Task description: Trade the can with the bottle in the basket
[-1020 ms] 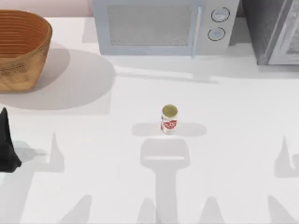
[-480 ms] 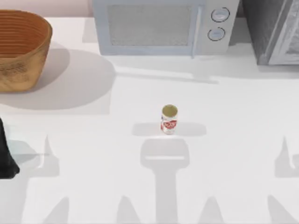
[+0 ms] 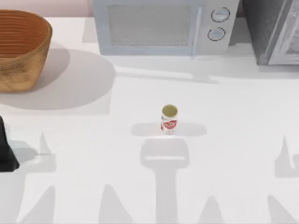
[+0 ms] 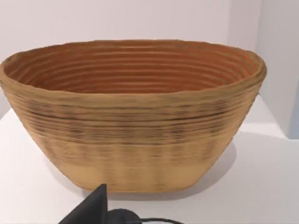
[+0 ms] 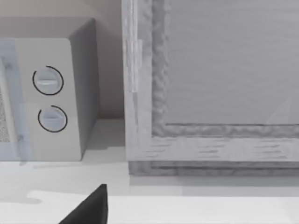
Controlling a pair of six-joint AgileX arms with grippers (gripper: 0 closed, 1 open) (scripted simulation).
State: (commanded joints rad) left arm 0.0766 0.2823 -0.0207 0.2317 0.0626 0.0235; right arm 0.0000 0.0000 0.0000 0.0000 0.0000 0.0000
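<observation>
Can upright mid-counter. Basket far left corner. Left gripper at left edge, near basket; grip state unreadable. Microwave behind.

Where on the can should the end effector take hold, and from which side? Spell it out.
Grip the can across its round side wall, about mid-height, probably coming in level from the near side. It stands upright and alone mid-table, with open table all around, so opposing fingers can close on its curved sides.

basket: woven wicker, ribbed | can: dull gold top
</observation>
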